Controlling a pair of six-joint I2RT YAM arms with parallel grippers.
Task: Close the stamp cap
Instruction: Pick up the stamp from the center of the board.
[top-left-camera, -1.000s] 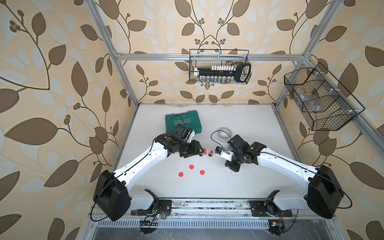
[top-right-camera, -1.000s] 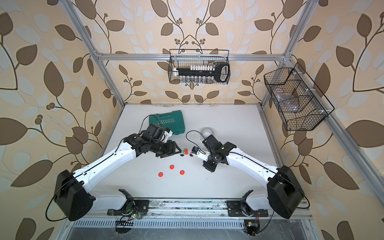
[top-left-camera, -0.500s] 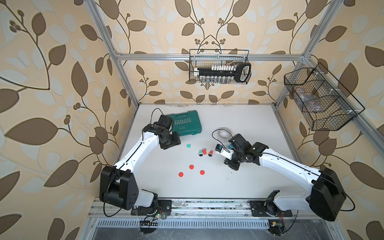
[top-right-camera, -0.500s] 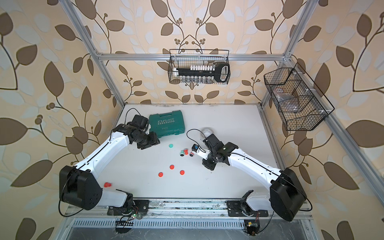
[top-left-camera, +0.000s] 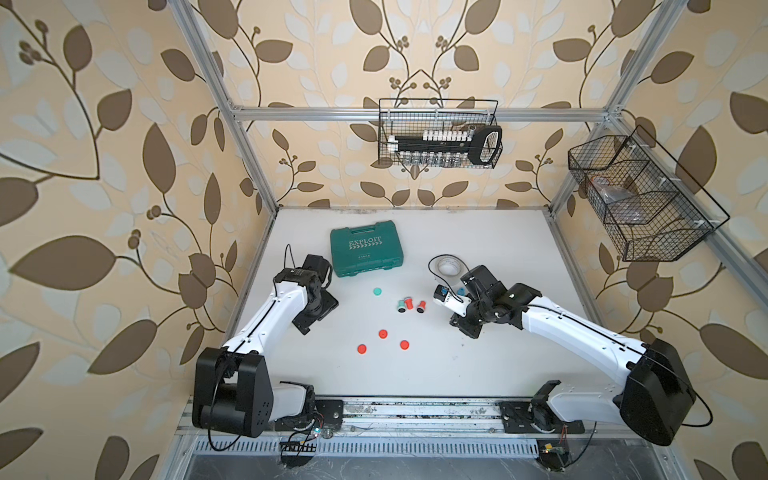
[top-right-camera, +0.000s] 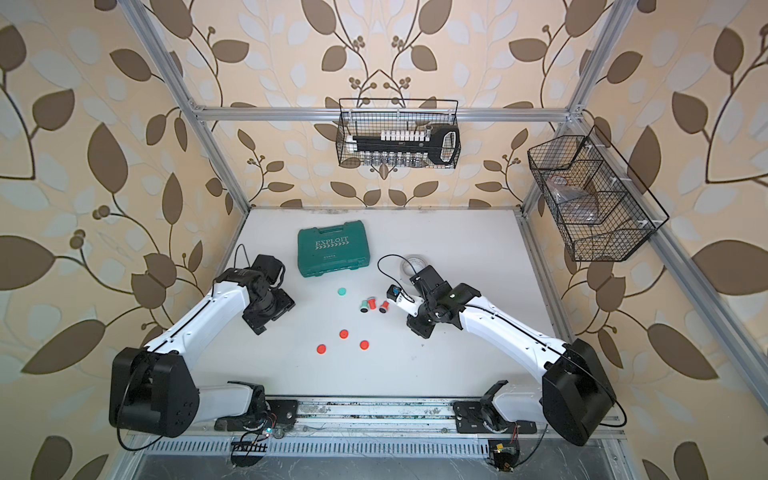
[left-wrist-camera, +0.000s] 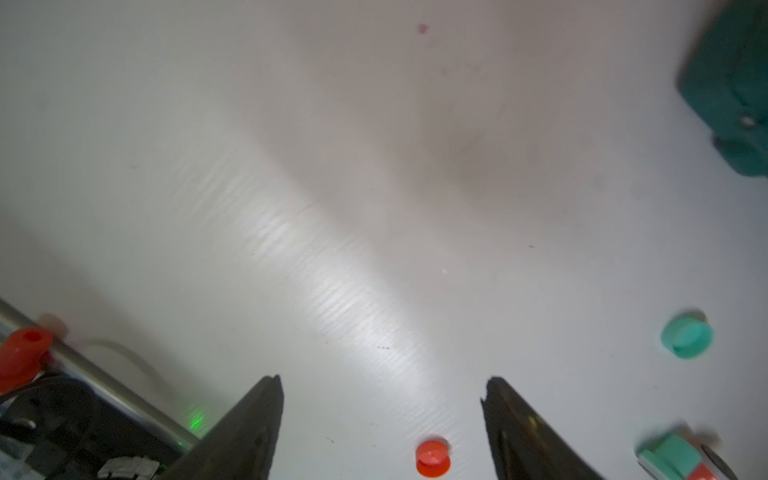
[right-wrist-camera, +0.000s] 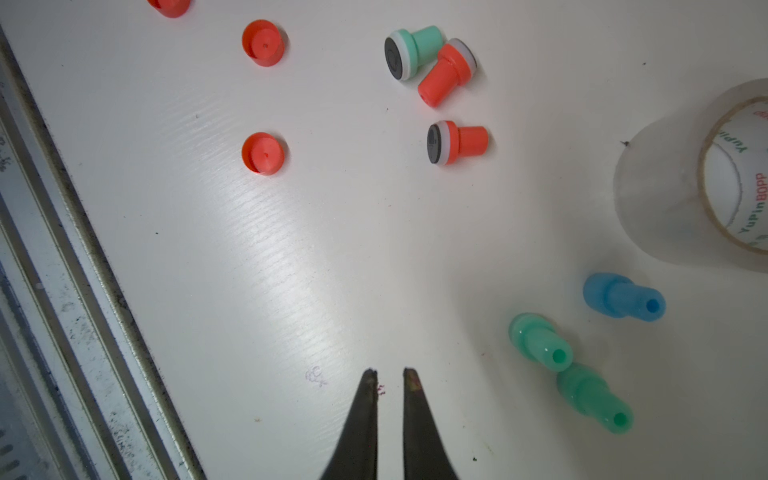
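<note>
— Stamps (top-left-camera: 409, 304), in a top view: three uncapped at centre; red caps (top-left-camera: 382, 333) at six o'clock, green cap (top-left-camera: 377, 291) at ten.
— Left wrist?
— Left gripper (left-wrist-camera: 382, 386) spread, empty.
— Right wrist?
— Right gripper (right-wrist-camera: 390, 374) pressed together, empty; capped stamps (right-wrist-camera: 540, 338) nearby. Three closures outstanding.

On my left wrist view, dark green plastic case (left-wrist-camera: 731, 104) and mint green stamp (left-wrist-camera: 669, 455) — both blurred, both cropped at the edge.
</note>
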